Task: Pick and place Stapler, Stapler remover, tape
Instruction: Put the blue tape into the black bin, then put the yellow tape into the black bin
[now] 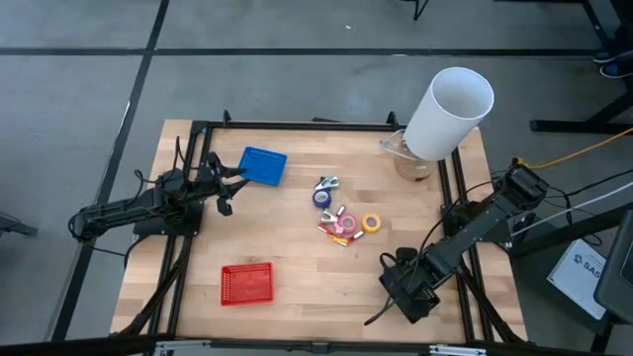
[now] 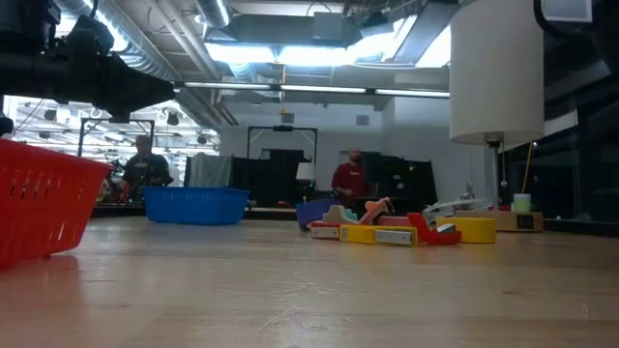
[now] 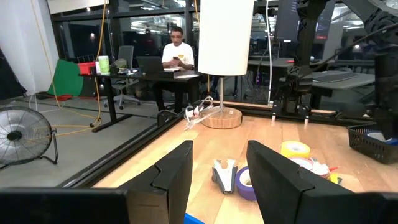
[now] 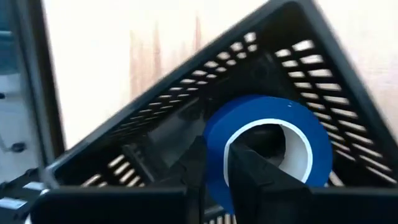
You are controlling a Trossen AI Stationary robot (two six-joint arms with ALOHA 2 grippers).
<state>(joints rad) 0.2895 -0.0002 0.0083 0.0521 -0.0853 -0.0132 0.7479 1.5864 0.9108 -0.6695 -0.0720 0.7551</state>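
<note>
A wooden table [image 1: 287, 247] holds a blue basket [image 1: 262, 165], red basket [image 1: 246, 284], black basket [image 1: 407, 289], clustered tape rolls [image 1: 346, 220] and a white lamp [image 1: 445, 114].

red basket [image 2: 39, 208] cut off, black basket [image 4: 261, 68] blurred

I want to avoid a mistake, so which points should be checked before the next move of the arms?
1. Blue tape roll inside the black basket: ok.
2. Right gripper has released that roll: cannot tell.
3. Left gripper open and empty, at the table's left side by the blue basket: ok.
4. Stapler remover clear of its neighbours: not ok, it lies right beside a purple tape roll.
5. Yellow tape roll easy to reach, at the pile's edge: ok.
</note>
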